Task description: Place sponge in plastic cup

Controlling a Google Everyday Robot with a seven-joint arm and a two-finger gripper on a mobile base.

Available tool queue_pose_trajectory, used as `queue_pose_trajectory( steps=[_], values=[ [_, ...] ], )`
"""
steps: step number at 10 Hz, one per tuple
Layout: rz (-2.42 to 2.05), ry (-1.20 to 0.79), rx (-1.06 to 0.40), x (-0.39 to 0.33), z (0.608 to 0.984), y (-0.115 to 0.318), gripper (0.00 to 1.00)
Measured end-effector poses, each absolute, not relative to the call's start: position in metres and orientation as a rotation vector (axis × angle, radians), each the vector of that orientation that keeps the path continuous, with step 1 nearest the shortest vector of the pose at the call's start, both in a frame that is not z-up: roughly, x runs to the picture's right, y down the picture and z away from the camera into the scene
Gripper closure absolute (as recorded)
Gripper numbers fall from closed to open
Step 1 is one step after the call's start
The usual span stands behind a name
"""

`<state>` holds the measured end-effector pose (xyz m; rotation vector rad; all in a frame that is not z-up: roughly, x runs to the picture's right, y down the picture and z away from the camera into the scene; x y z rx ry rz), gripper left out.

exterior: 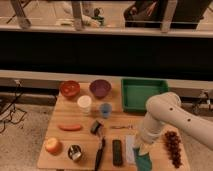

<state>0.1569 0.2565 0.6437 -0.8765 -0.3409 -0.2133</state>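
Note:
The teal-green sponge (144, 162) hangs from my gripper above the front edge of the wooden table (80, 137), right of centre. My gripper (141, 150) hangs from the white arm (165, 116) and holds the sponge's upper end, partly hiding it. A small blue cup (105, 110) stands upright near the table's middle, with a white cup (84, 104) to its left. Both cups are well to the back left of the gripper.
An orange bowl (70, 89), a purple bowl (100, 88) and a green tray (142, 94) line the back. A grey-blue cloth (130, 148), a black remote (117, 152) and a knife (99, 155) lie left of the sponge. Grapes (172, 146) lie to its right.

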Motion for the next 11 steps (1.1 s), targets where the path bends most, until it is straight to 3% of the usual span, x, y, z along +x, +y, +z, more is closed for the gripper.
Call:
queue_pose_trajectory(
  steps=[6, 11],
  values=[
    [-0.227, -0.344, -0.871, 0.146, 0.650, 0.249, 1.00],
    [-0.297, -0.360, -0.812, 0.096, 0.673, 0.197, 1.00]
  ],
)
